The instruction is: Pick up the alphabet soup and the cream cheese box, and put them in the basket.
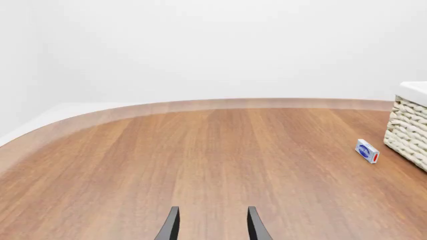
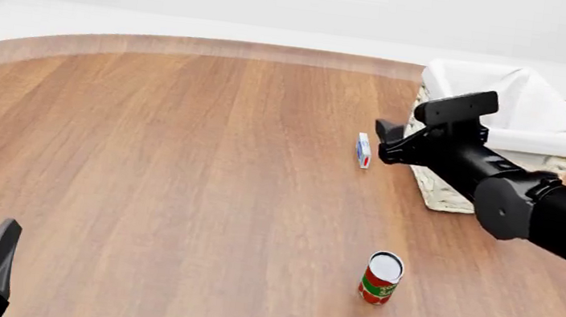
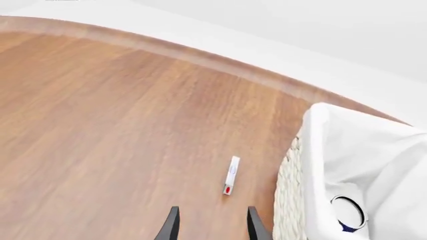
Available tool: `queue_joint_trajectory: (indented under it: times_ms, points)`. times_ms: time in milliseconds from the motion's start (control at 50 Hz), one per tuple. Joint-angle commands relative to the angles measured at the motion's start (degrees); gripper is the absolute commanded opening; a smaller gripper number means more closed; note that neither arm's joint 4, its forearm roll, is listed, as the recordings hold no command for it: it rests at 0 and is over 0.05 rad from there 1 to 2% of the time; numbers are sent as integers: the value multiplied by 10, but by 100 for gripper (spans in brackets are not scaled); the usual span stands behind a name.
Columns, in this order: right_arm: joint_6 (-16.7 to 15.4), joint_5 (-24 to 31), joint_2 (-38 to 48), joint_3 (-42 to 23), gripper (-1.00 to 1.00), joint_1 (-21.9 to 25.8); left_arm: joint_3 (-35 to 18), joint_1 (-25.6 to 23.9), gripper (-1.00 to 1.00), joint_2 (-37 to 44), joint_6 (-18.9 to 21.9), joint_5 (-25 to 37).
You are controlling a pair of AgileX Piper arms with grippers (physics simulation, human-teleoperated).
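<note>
Fingers parted and empty, the right gripper [image 3: 210, 222] hovers over the cream cheese box [image 2: 363, 150] beside the basket [image 2: 544, 142], where the alphabet soup [image 3: 347, 214] lies; the left gripper [image 1: 211, 224] waits, likewise open.

A round-edged wooden table [image 2: 153, 159] carries the basket [image 2: 441, 190] at its far right, with the cream cheese box [image 2: 363, 150] standing on edge just left of it. A red-and-green can [image 2: 381, 277] stands upright nearer, well apart from both
</note>
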Motion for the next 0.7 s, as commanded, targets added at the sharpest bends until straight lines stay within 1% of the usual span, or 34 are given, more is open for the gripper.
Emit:
queue_joint_trajectory:
  times_ms: [20,300,500,700]
  points:
    - [14,-12,40,-26,100,-10,0,0,100,0,0,0]
    - [17,-18,102,-65,100,-14,0,0,100,0,0,0]
    - [20,-19,127,-84,100,-22,0,0,100,0,0,0]
    - [25,-17,155,-111,100,-19,0,0,100,0,0,0]
